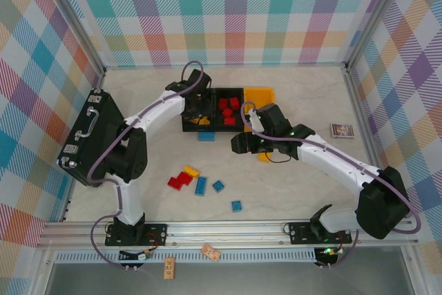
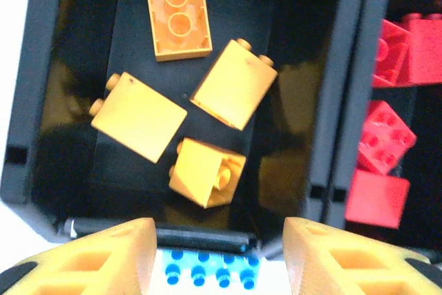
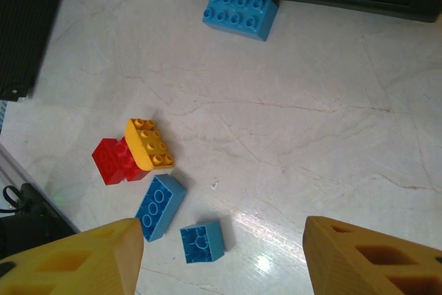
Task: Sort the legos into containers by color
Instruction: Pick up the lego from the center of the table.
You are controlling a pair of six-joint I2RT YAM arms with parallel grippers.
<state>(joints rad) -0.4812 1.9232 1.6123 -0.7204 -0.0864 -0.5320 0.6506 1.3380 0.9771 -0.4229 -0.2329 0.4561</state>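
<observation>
Far left, against the wall: black briefcase [image 1: 86, 136], no part of the sorting.

Next, left pincer [image 2: 219, 257] hanging over the left black bin [image 2: 31, 88], fingers spread, pinching nothing. Four yellow bricks [image 2: 138, 115] inside, lying at odd angles. Just outside that bin's near wall, on the tabletop [image 3: 311, 143]: long blue brick [image 2: 207, 271].

Nearer the arm bases, a loose cluster: two red bricks [image 3: 110, 160], yellow brick [image 3: 148, 144] touching and perhaps resting on one, two blue bricks [image 3: 160, 205] just beside, lone blue brick [image 1: 236, 206] further right.

Middle black bin [image 2: 359, 88] holding red bricks [image 2: 387, 136]; yellow-orange bin [image 1: 261, 94] beside it on the right.

Right pincer [image 3: 221, 260] above bare tabletop in front of the bins, likewise spread and empty.

Handling, as a guess: hard, light, hollow plastic with smooth, slightly slippery sides. Best pinched across two flat opposite sides, below the studs. Touching red and yellow likely to shift together.

Far right: small picture card [image 1: 342, 130], print too small to read. No brand or lettering legible on bricks or bins.
</observation>
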